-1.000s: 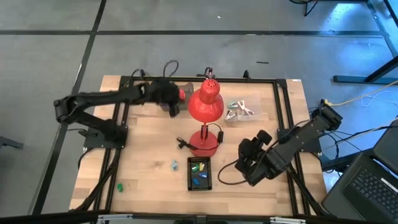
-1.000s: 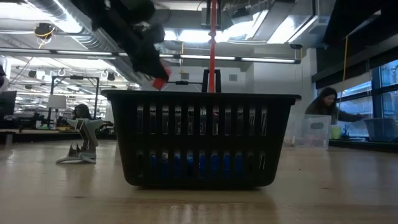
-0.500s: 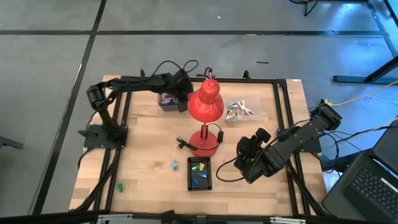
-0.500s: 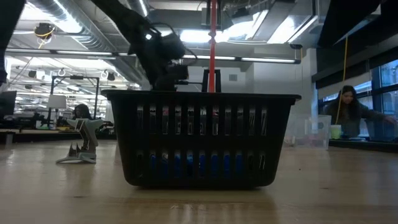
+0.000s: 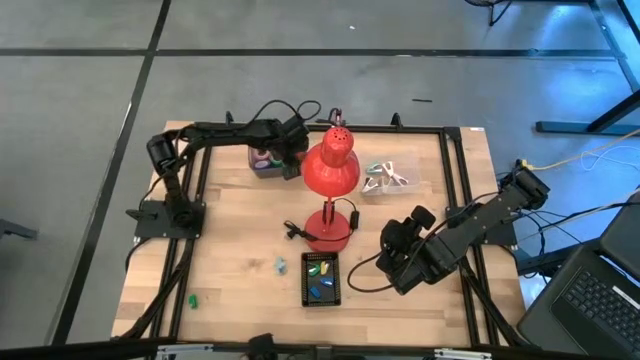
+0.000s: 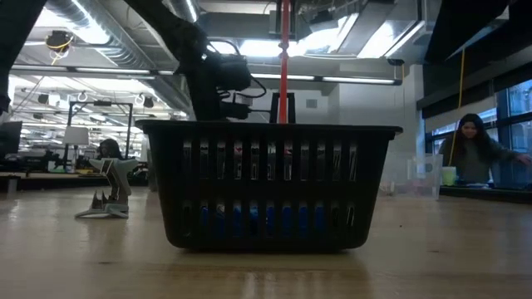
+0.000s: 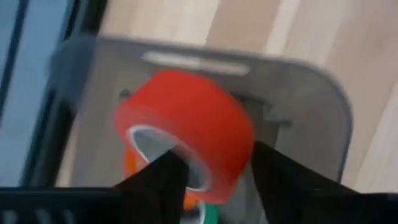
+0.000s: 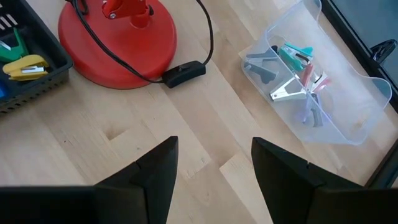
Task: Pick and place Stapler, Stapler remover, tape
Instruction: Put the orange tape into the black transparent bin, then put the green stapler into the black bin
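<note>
1. High view: over the last second the left arm has come down at the far side, and its left gripper (image 5: 291, 158) now hovers over a small grey bin (image 5: 266, 160) at about eleven o'clock from the red lamp (image 5: 331, 170). In the last half second it barely shifted, so I judge the carry is over and the drop has begun. The right gripper (image 5: 402, 243) waits at about four o'clock from the lamp base, unchanged. A clear box (image 5: 390, 176) of staple removers sits at two o'clock, and the black basket (image 5: 321, 278) at six o'clock.

2. Low view: the left arm's head has come down behind the basket (image 6: 268, 184), at its eleven o'clock. The red roll seen there a second ago is now hidden.

3. Left wrist view: the fingers (image 7: 163, 180) are opening around a red tape roll (image 7: 186, 132), directly above the grey bin (image 7: 298, 118). Orange and green rolls peek out beneath it. Release is under way.

4. Right wrist view: the right fingers (image 8: 155, 168) stand spread and empty above bare wood, with the lamp base (image 8: 118, 38) at eleven o'clock and the clear box (image 8: 311, 81) at two o'clock.
</note>
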Robot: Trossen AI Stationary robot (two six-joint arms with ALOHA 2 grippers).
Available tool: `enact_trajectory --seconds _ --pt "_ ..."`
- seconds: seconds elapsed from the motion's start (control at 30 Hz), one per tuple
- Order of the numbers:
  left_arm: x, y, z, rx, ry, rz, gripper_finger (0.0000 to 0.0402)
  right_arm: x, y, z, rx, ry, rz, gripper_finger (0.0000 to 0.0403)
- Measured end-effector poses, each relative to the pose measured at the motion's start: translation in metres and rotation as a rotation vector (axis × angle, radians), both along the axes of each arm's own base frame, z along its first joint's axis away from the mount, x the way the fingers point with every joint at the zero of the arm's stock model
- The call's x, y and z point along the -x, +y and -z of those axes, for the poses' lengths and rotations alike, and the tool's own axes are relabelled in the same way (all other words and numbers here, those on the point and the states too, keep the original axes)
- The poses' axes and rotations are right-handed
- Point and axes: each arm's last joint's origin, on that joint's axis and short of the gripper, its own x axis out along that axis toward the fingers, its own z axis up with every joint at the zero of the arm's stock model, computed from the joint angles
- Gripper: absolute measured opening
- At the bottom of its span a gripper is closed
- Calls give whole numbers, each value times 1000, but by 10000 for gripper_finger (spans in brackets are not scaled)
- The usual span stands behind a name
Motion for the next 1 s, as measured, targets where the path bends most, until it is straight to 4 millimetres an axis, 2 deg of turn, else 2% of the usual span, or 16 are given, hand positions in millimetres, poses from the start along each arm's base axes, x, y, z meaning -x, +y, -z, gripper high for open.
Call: enact_trajectory --seconds 0.1,0.2,0.37,0.47,0.53,0.63,0.77,0.87,1.0 --pt "11 -6 -14 -7 38 -50 200 0 0 0 0 1 0 205" --pt "21 -15 -37 28 -31 -95 221 0 0 0 2 2 0 205" --pt "32 -36 -80 10 -196 -30 228 0 0 0 3 3 -3 205" --pt "44 -42 -93 -63 -168 -51 225 0 0 0 1 1 0 205" --pt "56 -49 -101 -46 -151 -85 223 1 2 0 -6 -4 2 205" --pt "71 -71 -118 6 -227 -79 220 5 7 0 -13 -8 -10 205" --pt "97 -112 -137 20 -381 -77 218 11 16 0 -8 -20 -43 205" --pt "119 -142 -140 71 -481 -107 219 16 22 -1 4 -60 -45 205" --pt "146 -181 -130 220 -562 -107 217 22 29 -1 -9 -85 -46 205"
